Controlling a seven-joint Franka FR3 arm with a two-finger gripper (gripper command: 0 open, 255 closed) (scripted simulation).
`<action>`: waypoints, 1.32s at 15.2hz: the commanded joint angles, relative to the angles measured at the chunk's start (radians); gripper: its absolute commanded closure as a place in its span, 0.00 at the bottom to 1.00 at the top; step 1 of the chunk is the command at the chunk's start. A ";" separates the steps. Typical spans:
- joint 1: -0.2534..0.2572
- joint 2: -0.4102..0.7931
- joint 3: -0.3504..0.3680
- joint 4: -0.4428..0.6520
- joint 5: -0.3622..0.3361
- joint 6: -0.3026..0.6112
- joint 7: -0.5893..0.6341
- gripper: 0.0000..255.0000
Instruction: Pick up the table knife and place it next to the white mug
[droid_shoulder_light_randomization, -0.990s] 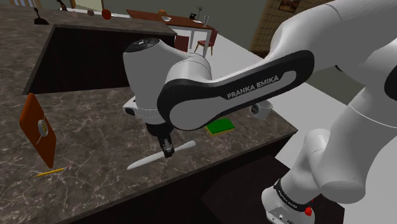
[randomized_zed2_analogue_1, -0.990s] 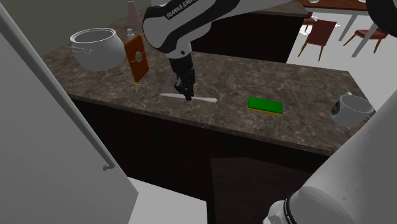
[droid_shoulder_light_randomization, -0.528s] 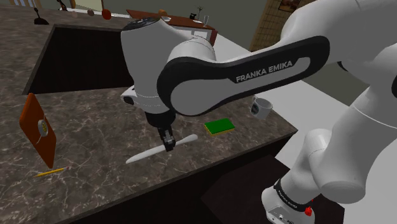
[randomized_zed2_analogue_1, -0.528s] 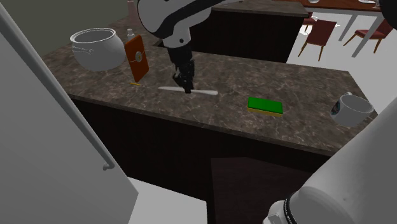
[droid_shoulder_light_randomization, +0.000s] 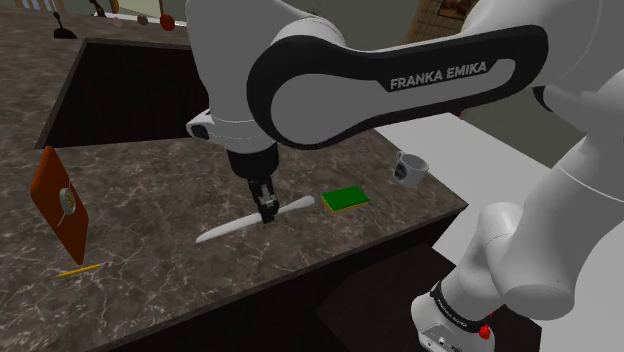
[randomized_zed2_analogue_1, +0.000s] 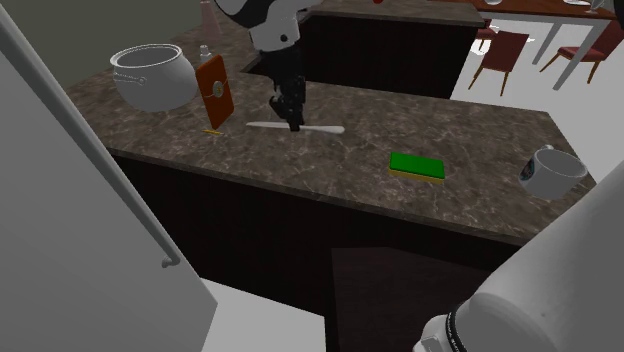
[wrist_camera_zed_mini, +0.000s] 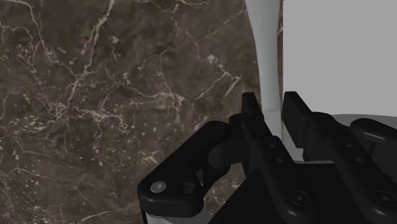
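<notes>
Within the last second the table knife (droid_shoulder_light_randomization: 225, 229) was lifted clear of the dark counter (droid_shoulder_light_randomization: 150, 200), pinched near its middle by the gripper (droid_shoulder_light_randomization: 267, 213). The pick was judged done. The white mug (droid_shoulder_light_randomization: 409, 168) was seen well apart, toward three o'clock in the shoulder view.

Dark brown veined stone look on countertop (droid_shoulder_light_randomization: 150, 200), pale marbling, polished. Plain off-white on table knife (droid_shoulder_light_randomization: 225, 230), smooth, matt; material unclear. Black on gripper (droid_shoulder_light_randomization: 267, 215), smooth, faint sheen on screw heads. Glossy white shell with dark bands on arm (droid_shoulder_light_randomization: 350, 90). Matt green top over yellow base on sponge (droid_shoulder_light_randomization: 344, 198). Smooth greyish white on mug (droid_shoulder_light_randomization: 408, 168). Flat orange-brown on board (droid_shoulder_light_randomization: 58, 200).
</notes>
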 joint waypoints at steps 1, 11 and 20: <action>-0.010 -0.034 -0.009 -0.029 0.007 -0.003 -0.022 1.00; -0.091 -0.328 -0.132 -0.345 0.016 0.041 -0.238 1.00; -0.168 -0.532 -0.274 -0.534 -0.057 0.045 -0.433 1.00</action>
